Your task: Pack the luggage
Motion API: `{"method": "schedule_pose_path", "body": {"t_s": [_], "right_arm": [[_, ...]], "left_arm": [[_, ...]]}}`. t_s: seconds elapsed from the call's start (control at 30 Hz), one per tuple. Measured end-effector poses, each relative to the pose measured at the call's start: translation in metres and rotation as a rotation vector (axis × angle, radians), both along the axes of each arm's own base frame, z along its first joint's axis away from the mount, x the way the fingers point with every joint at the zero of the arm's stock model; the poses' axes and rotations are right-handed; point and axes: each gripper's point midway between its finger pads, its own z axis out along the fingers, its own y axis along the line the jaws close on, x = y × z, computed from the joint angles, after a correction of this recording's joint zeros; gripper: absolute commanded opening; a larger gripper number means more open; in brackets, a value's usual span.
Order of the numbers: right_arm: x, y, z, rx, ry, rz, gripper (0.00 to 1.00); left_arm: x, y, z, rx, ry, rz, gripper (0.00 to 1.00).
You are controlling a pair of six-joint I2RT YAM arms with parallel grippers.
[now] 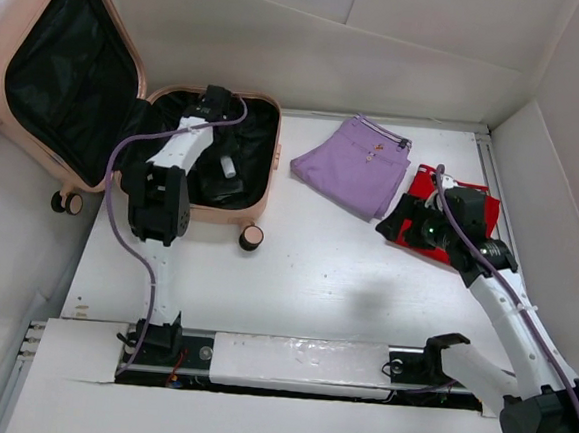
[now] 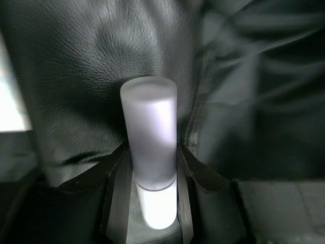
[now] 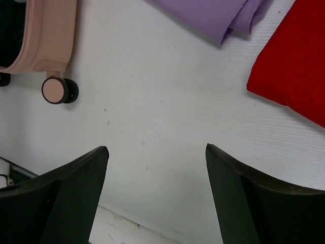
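Pinching a frosted cylindrical bottle [image 2: 149, 132], left claw [image 2: 152, 152]; right claw [image 3: 156, 152] gapes wide, empty.

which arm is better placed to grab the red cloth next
Right. Its open pincer hovers beside the red cloth, while the left pincer is inside the luggage gripping a white tube.

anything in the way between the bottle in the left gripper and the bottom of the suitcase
Yes, a black leather pouch. The left gripper holds the frosted bottle inside the open luggage, with the black leather pouch beyond it. The right gripper hangs open over the table, well clear.
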Motion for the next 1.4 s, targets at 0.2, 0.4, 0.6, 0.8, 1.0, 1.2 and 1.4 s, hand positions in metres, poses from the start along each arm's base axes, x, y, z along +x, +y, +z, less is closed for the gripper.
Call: {"method": "schedule_pose_path", "body": {"t_s": [0.2,0.4,0.6,0.8,1.0,1.2,1.4], "right_arm": [[-0.003,-0.004,0.002,-0.009,-0.006,-0.014,0.84],[-0.004,-0.007,-0.001,-0.025,0.006,-0.03,0.84],[-0.004,-0.014,0.0,-0.051,0.014,-0.061,0.84],[0.003,-0.022,0.024,-0.061,-0.046,-0.103,0.69],[-0.006,-0.03,0.04,-0.056,-0.099,-0.131,0.73],[-0.019,-0.031,0.049,-0.031,-0.144,-0.131,0.86],[-0.034,-0.026,0.034,-0.012,-0.107,-0.094,0.86]], "left_arm": [[-0.006,0.0,-0.031,0.026,0.065,-0.01,0.57],[-0.022,-0.001,-0.005,0.033,0.036,-0.008,0.69],[-0.029,-0.027,0.078,0.009,-0.126,-0.044,0.66],[-0.059,-0.193,0.151,-0.197,-0.308,-0.323,0.56],[-0.121,-0.289,0.081,-0.407,-0.135,-0.398,0.65],[-0.122,-0.302,0.005,-0.504,-0.013,-0.189,0.7],[-0.117,-0.307,-0.042,-0.615,0.048,0.016,0.7]]}}
